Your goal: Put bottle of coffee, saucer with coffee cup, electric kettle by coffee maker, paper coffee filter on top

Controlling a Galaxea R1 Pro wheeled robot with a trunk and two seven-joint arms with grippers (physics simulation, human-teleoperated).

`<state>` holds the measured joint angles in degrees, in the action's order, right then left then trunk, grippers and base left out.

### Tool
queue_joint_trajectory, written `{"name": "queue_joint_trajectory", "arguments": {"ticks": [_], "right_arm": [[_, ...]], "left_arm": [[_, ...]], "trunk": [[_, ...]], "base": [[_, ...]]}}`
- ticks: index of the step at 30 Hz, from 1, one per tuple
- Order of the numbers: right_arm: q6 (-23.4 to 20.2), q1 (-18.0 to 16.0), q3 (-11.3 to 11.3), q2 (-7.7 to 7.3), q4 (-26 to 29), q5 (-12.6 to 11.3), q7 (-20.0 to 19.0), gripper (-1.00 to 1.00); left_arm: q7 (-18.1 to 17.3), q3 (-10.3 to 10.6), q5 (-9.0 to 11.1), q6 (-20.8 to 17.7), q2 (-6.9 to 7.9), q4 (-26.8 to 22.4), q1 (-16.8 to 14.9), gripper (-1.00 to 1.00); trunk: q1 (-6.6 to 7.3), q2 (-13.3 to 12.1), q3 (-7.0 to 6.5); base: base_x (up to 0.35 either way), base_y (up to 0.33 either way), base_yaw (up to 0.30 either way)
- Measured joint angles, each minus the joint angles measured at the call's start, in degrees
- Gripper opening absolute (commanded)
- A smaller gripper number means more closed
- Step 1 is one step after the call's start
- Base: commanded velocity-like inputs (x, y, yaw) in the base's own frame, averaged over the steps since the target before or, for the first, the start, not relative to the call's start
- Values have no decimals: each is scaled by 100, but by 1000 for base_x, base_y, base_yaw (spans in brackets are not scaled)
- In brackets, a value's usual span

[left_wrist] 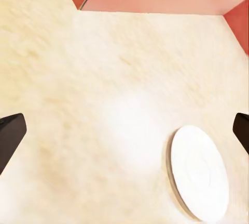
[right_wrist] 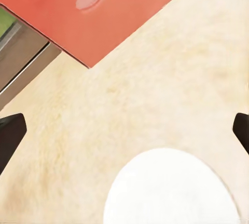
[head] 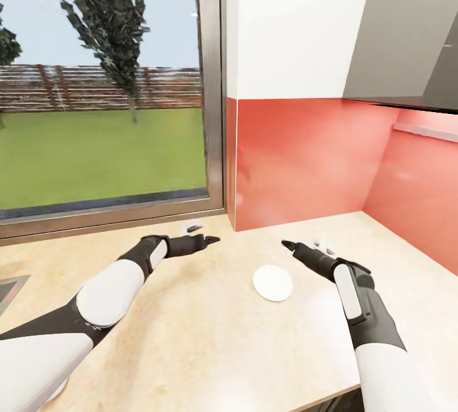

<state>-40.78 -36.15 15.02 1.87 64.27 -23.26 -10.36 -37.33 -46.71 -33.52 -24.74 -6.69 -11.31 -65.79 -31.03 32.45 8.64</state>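
A small flat white saucer (head: 273,283) lies alone on the light-wood kitchen countertop (head: 191,335), close to the red corner. My left gripper (head: 210,239) hovers to its left and my right gripper (head: 292,246) just to its right; neither touches it. In the left wrist view the gripper (left_wrist: 125,133) stands open over bare worktop, with the saucer (left_wrist: 199,174) off to one side. The right gripper (right_wrist: 125,133) is also open, the saucer (right_wrist: 171,190) lying just before it. The coffee maker, bottle of coffee, paper coffee filter, coffee cup, electric kettle and kitchen shelf are out of view.
A red backsplash (head: 305,163) walls the counter's back and right side. A large window (head: 102,81) runs along the back left. The corner of a steel sink (head: 9,288) shows at the far left. A grey wall unit (head: 407,30) hangs at the upper right. The counter's front edge (head: 331,393) is near.
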Motion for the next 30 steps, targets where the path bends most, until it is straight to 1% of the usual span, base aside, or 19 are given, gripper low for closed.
{"name": "queue_joint_trajectory", "arguments": {"ticks": [4,6,8,9,10,11,13,14,17,18,19,21,26,30], "right_arm": [[0,0,3,6,-190,-8,-2,100],[0,0,6,7,-300,-74,-3,100],[1,0,4,3,-416,-394,-4,100],[1,0,4,2,-451,-489,-5,100],[2,0,9,-14,-566,-625,-5,100],[2,0,18,-23,-587,-648,-5,100],[2,0,80,-34,-606,-662,-5,100],[2,0,159,-41,-616,-663,-5,100],[-1,0,487,-55,-702,-658,-24,100],[-11,0,544,-58,-733,-634,-24,100],[-12,0,556,-55,-750,-623,-19,100],[-6,5,565,-54,-773,-619,-13,100],[0,10,565,-47,-1037,-618,-12,100],[1,9,562,-42,-1142,-625,-14,100]], "left_arm": [[-1,-1,104,2,-2,45,0,100],[-1,-1,133,2,-2,56,0,100],[-1,-4,169,2,-2,65,0,100],[-1,-6,193,2,-5,66,0,100],[-2,-10,365,2,-27,73,0,100],[-2,-9,414,2,-34,89,0,100],[-2,-8,464,2,-43,132,0,100],[-3,-8,488,2,-46,169,0,100],[-4,-6,531,13,-56,336,-1,100],[-4,-8,596,18,-59,380,-1,100],[-4,-8,659,18,-57,393,-1,100],[-4,-2,699,21,-56,408,1,100],[-2,3,718,33,-57,461,42,100],[-3,4,718,38,-56,463,76,100]], "trunk": [[0,0,0],[0,0,0],[0,0,0],[0,0,0],[0,0,0],[0,0,0],[0,0,0],[0,0,0],[0,0,0],[0,0,0],[0,0,0],[0,0,0],[0,0,0],[0,0,0]], "base": [[0,0,0],[0,0,0],[0,0,0],[0,0,0],[0,0,0],[0,0,0],[0,0,0],[0,0,0],[0,0,0],[0,0,0],[0,0,0],[0,0,-16],[0,0,-191],[0,0,-62]]}}
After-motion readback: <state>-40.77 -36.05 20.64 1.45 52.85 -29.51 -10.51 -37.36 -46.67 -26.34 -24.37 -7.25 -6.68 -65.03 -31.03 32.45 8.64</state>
